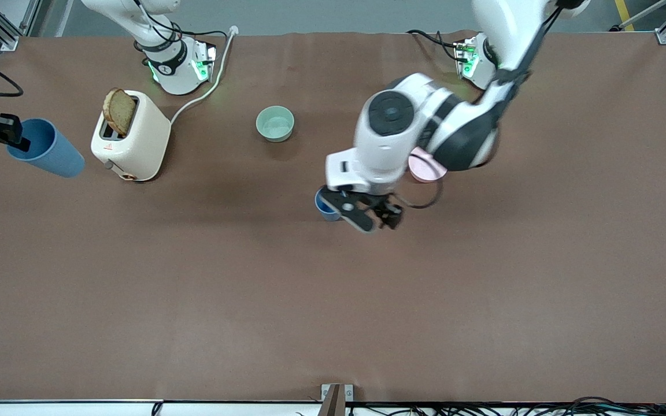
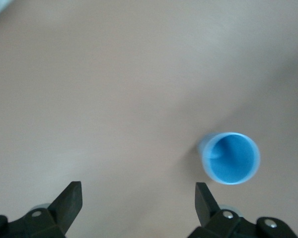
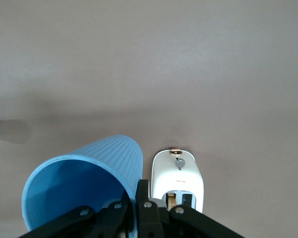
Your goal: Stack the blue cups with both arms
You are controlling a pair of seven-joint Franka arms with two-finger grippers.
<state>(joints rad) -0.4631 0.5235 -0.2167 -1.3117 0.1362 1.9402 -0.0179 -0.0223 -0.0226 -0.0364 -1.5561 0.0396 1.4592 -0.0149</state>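
Blue and ribbed, one cup (image 1: pixel 50 148) is pinched by its rim in the right gripper (image 1: pixel 6 132), lifted and tilted above the right arm's end of the table (image 1: pixel 333 300), beside the cream toaster (image 1: pixel 132 136) with its slice of bread (image 1: pixel 119 111). Its wall sits clamped between the fingers (image 3: pixel 141 198). A second blue cup (image 2: pixel 231 157) stands upright on the table, just beside the left gripper (image 2: pixel 136 201), outside the gap of its spread, empty fingers (image 2: pixel 69 201). That gripper hovers high over mid-table.
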